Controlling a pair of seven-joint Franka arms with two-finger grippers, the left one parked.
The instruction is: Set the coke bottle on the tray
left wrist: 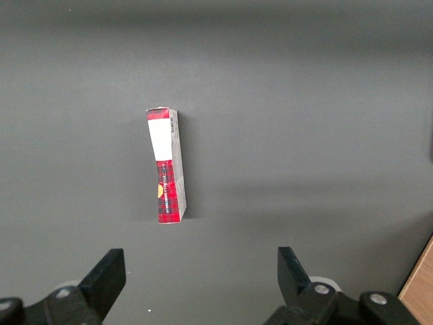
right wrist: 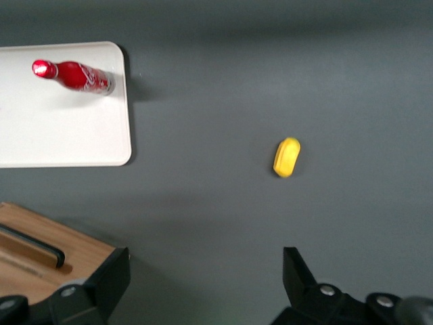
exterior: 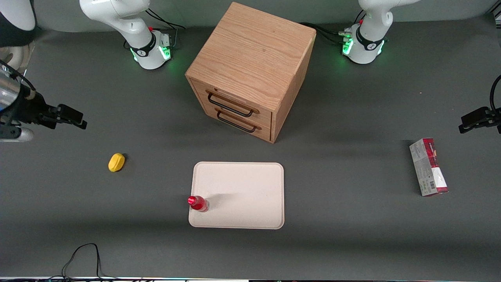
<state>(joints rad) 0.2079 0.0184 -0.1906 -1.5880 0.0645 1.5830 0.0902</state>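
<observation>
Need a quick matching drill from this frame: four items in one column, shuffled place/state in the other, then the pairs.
Items:
1. coke bottle
2. lemon-shaped lump
3. carton
4. gripper

Places/states:
A. lying toward the parked arm's end of the table
B. standing upright on the tray, at a near corner
C. open, holding nothing, above the table's working-arm end
D. yellow, alone on the bare table

Pairs: 1-B, 2-D, 3-A, 4-C

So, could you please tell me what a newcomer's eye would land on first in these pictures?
Probably the wooden drawer cabinet, standing mid-table and farther from the camera than the pale tray. Next, the red bottle upright on the tray's corner nearest the camera, toward the working arm's end. The open claw hangs clear of it near the table's edge, above the yellow lump.
</observation>
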